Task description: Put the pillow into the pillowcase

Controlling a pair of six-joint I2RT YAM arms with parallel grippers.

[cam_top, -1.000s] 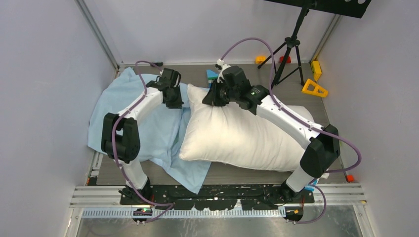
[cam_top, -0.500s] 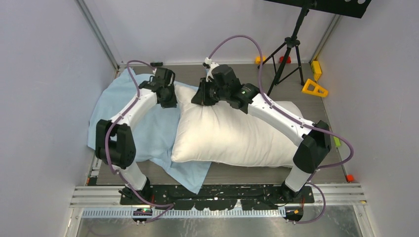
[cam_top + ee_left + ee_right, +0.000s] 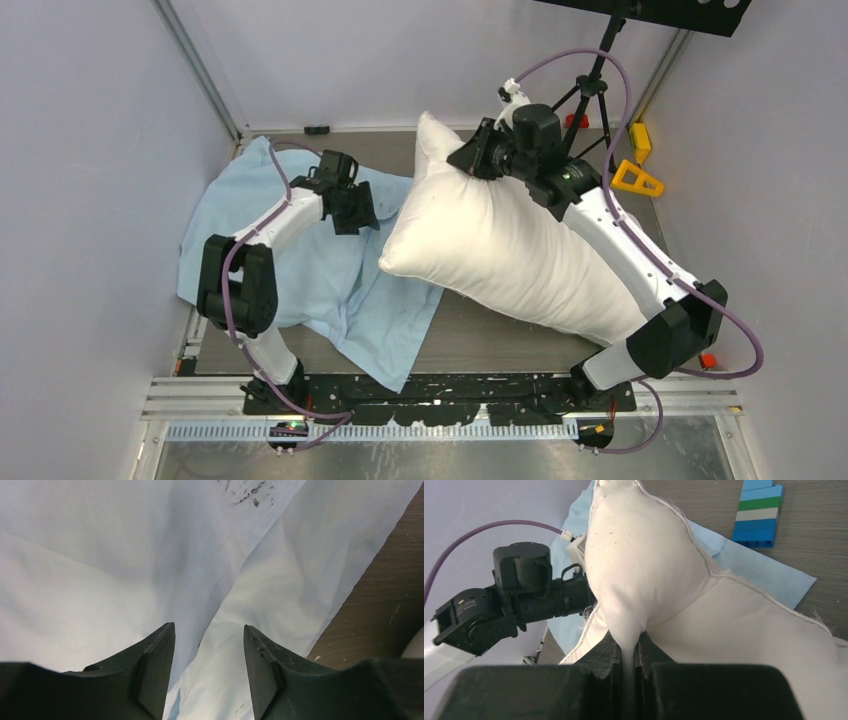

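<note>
So the right gripper (image 3: 468,162) is clamped down hard on the pillow (image 3: 500,250). In the right wrist view a fold of the white fabric is squeezed between the two fingers (image 3: 606,652), with barely any gap left. The pillow's pinched end bulges up ahead of that gripper, and the rest slopes back under the arm toward its base. Its low corner on the left sits over the edge of the pillowcase (image 3: 300,260).

The left gripper (image 3: 207,630) has its fingers spread fairly wide with nothing between them. It's pointing down at the pillowcase, which fills almost everything ahead of it in the left wrist view. A long crease in the light-blue cloth runs straight out from the gap between the fingers. Can't tell if the tips actually touch the cloth or hover just above it. Off to that gripper's right there's a strip of bare brown table (image 3: 385,605).

The pillowcase is lying spread out and wrinkly on the table, under the left gripper and well off to the side of the right one. Beyond the pillow, the right wrist camera also catches a stack of blue, green and white toy blocks (image 3: 756,512) on the wood.
</note>
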